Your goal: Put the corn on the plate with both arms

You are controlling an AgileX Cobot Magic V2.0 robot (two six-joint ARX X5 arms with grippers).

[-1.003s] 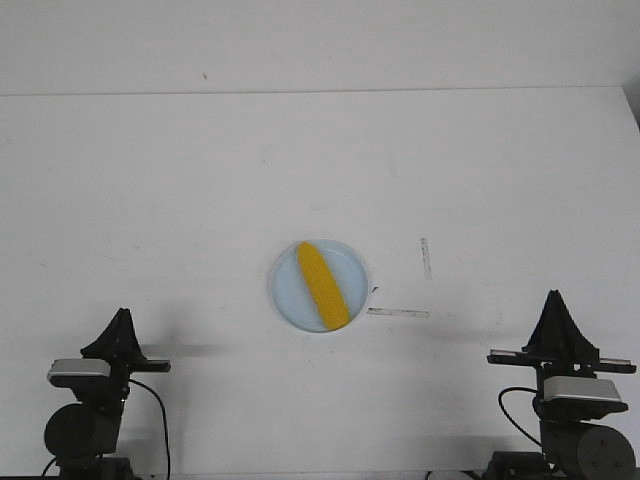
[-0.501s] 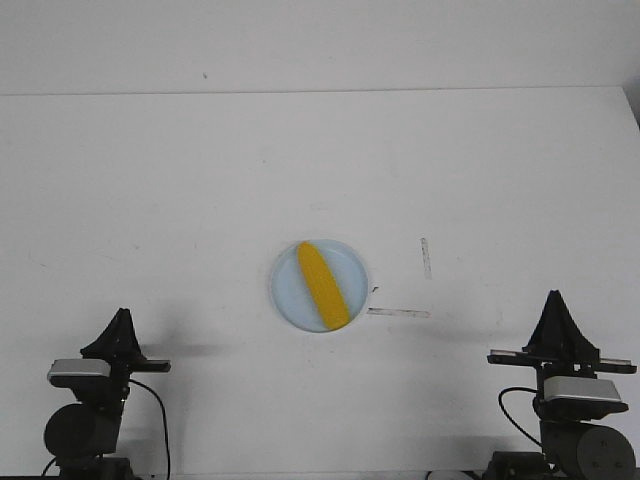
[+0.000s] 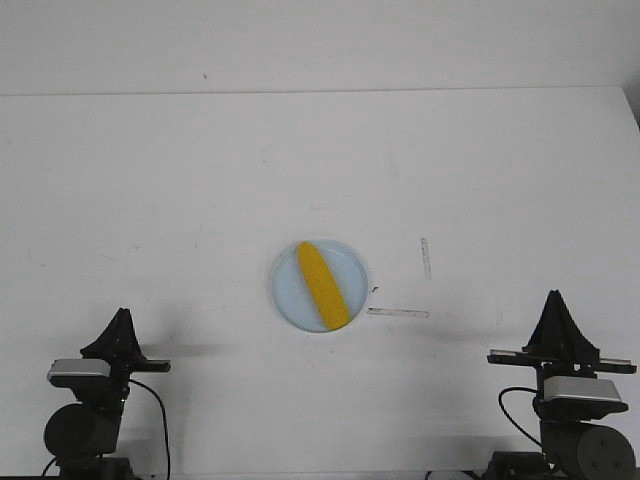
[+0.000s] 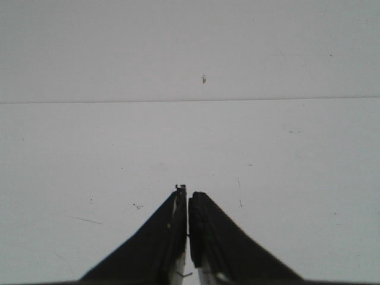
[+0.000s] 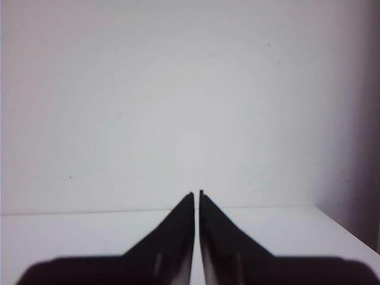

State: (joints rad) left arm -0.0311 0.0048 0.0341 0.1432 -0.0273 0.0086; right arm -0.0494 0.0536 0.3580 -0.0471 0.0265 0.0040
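Note:
The yellow corn (image 3: 322, 285) lies diagonally on the pale blue plate (image 3: 286, 294) at the table's middle, its tapered end toward the back. My left gripper (image 3: 122, 318) is shut and empty at the front left, far from the plate. My right gripper (image 3: 553, 298) is shut and empty at the front right, also far from the plate. In the left wrist view the left gripper (image 4: 187, 190) points over bare table. In the right wrist view the right gripper (image 5: 196, 193) points at the table's far edge and the wall. Neither wrist view shows the corn or plate.
Two strips of tape (image 3: 398, 313) (image 3: 425, 258) lie on the white table right of the plate. The table's back edge (image 3: 320, 91) meets a white wall. The table's right edge (image 3: 632, 110) shows at the far right.

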